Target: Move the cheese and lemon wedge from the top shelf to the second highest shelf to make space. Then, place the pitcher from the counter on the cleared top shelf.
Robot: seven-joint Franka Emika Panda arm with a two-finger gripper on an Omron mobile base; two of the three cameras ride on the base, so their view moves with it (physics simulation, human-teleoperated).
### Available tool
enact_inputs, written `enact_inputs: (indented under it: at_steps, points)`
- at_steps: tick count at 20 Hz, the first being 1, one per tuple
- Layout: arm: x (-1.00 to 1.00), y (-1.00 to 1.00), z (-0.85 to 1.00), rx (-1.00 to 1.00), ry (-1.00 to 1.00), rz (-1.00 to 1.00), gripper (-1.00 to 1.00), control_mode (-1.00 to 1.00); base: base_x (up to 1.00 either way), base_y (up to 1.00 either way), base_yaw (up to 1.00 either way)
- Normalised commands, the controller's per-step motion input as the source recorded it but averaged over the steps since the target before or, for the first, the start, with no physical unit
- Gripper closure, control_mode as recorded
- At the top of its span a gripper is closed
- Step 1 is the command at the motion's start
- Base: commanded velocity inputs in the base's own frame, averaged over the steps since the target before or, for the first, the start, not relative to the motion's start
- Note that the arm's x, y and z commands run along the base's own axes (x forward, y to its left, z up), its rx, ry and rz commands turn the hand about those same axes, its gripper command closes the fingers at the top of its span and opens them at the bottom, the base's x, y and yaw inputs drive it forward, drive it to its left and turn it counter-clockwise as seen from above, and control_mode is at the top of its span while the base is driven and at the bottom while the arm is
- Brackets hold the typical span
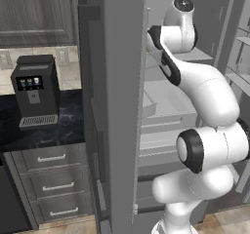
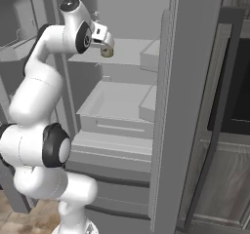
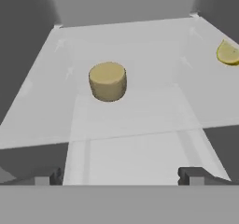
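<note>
On top shelf (image 3: pixel 56 106), cheese (image 3: pixel 108 81), lemon wedge (image 3: pixel 228 53)

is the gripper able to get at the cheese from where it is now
Probably yes. The gripper is open and faces the cheese, which stands alone on the top shelf with bare shelf in front; the lemon wedge lies well off to one side.

The cheese (image 3: pixel 108 81) is a dull yellow-tan, paler on its flat top; at about 2 o'clock from it in the hand view, the lemon wedge (image 3: pixel 228 54) is bright yellow with a lighter rim. The top shelf (image 3: pixel 140 111) under both is plain light grey — unpatterned. The gripper (image 3: pixel 122 175) has dark finger tips. In the left base view the worktop (image 1: pixel 63 123) is black marble with thin white veins, the coffee machine (image 1: pixel 35 90) on it black, the drawers (image 1: pixel 51 182) below grey with pale bar handles.
</note>
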Motion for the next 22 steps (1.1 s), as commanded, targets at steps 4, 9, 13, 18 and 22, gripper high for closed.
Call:
enact_inputs:
  at_steps: [4, 9, 13, 18, 22]
  points:
    - [0.46, 0.0, -0.24, 0.01, 0.0, 0.01, -1.0, -1.0, 0.0, 0.0, 0.0]
    - [0.45, 0.0, -0.23, 0.0, 0.0, 0.02, -1.0, -1.0, 0.0, 0.0, 0.0]
    - [0.42, 0.0, -0.17, 0.0, 0.0, 0.01, -1.0, -1.0, 0.0, 0.0, 0.0]
    - [0.38, 0.0, -0.09, 0.0, 0.0, 0.0, -1.0, -1.0, 0.0, 0.0, 0.0]
    - [0.39, 0.0, -0.06, 0.0, 0.0, 0.0, -1.0, -1.0, 0.0, 0.0, 0.0]
